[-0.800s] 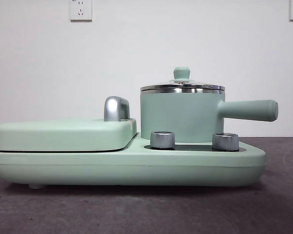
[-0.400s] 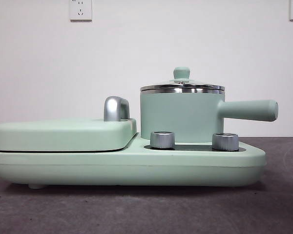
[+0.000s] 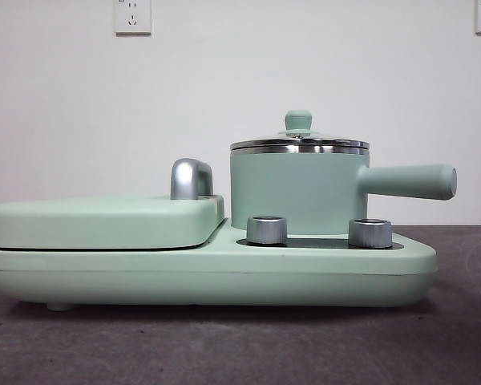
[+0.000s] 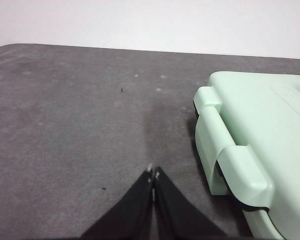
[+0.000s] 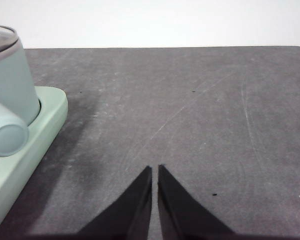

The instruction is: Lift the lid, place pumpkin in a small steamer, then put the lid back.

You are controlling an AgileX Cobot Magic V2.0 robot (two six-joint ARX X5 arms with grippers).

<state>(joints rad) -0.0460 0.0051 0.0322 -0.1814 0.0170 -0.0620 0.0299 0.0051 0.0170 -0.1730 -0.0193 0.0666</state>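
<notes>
The small steamer [image 3: 297,192] is a mint-green pot with a long side handle [image 3: 409,181]; it stands on the right part of the wide mint-green base [image 3: 208,277]. The lid [image 3: 299,141], silver-rimmed with a mint-green knob, sits on the pot. The pot also shows in the right wrist view [image 5: 7,82]. The pumpkin is out of view. My left gripper [image 4: 153,175] is shut and empty over the grey table beside the base's left end. My right gripper [image 5: 154,170] is shut and empty over the table, to the right of the pot's handle [image 5: 7,140].
A flat mint-green griddle cover [image 3: 104,220] with a chrome handle [image 3: 191,178] lies on the base's left part, also in the left wrist view [image 4: 255,145]. Two silver knobs [image 3: 267,229] sit at the base's front. A white wall stands behind.
</notes>
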